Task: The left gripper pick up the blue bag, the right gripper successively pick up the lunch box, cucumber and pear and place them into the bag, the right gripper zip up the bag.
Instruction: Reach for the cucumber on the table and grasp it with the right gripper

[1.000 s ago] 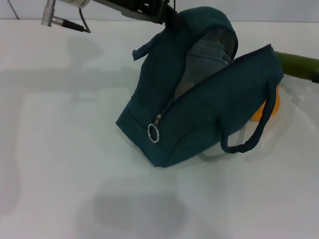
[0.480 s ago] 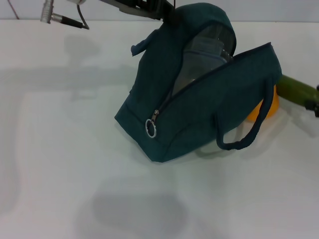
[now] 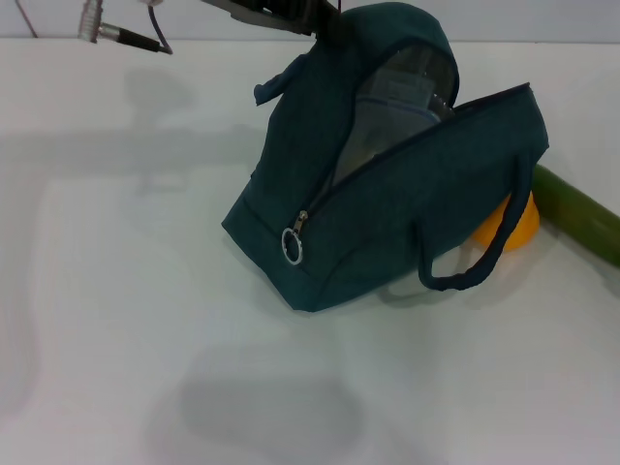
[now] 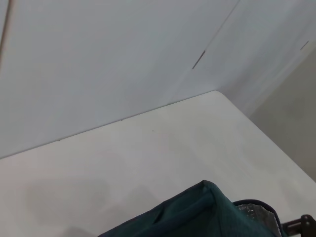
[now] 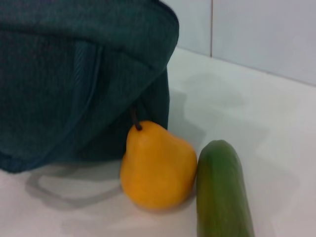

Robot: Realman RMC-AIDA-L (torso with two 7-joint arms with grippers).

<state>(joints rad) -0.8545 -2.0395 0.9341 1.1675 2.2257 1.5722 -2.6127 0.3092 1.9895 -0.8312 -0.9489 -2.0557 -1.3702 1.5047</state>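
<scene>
The blue bag [image 3: 387, 223] sits mid-table, tilted, with its zip open and its top pulled up toward the back. My left gripper [image 3: 300, 15] is shut on that top edge, at the upper border of the head view. Through the opening I see the clear lunch box [image 3: 402, 92] inside the bag. An orange pear [image 3: 518, 228] lies on the table against the bag's right side, and the green cucumber [image 3: 581, 218] lies just right of it. The right wrist view shows the pear [image 5: 158, 168], the cucumber [image 5: 222, 192] and the bag [image 5: 74, 74] close up. My right gripper is out of view.
The zipper's ring pull [image 3: 293, 247] hangs at the bag's front left end. A loop handle [image 3: 475, 271] droops onto the white table [image 3: 116, 291]. A grey wall [image 4: 98, 59] stands behind the table's far edge.
The bag has shifted slightly left. The cucumber has swung nearer along the table, and more of the pear shows. The dark gripper tip at the right edge has left the head view.
</scene>
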